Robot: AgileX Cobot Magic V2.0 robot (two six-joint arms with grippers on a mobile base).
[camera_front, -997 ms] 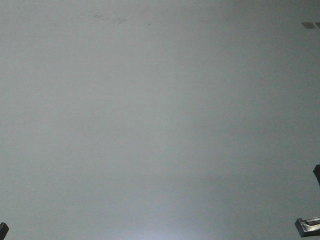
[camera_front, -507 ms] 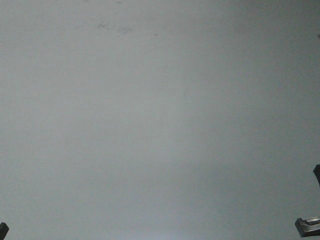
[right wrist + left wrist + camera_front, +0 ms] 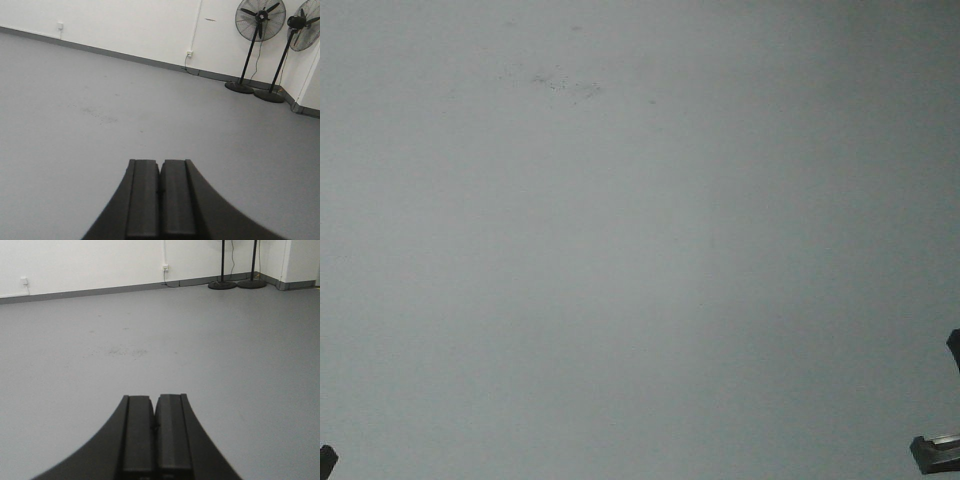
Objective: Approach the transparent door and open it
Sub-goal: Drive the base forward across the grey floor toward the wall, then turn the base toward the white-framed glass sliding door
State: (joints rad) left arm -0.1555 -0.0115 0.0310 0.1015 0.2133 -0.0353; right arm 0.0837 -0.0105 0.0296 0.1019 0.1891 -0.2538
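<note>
No transparent door in any view, so look and position can't be told.

Front cam: only grey floor (image 3: 640, 260) w/ faint scuff patch (image 3: 560, 82) upper left, plus dark hardware bits (image 3: 940, 452) at the btm corners.

Left wrist cam: left gripper (image 3: 155, 401) w/ fingers pressed together, nothing between, pointing across the floor toward white wall (image 3: 100, 257) w/ grey skirting. Two wall sockets (image 3: 165, 267) there. Far right, just round bases and poles of two stands.

Right wrist cam: right gripper (image 3: 160, 163) likewise clamped tight, empty. Shows what left cam cuts off: those stands are two pedestal fans (image 3: 260, 14), heads incl., near the room corner.

Scuff patch visible in all three views, well ahead of both fingertips.
</note>
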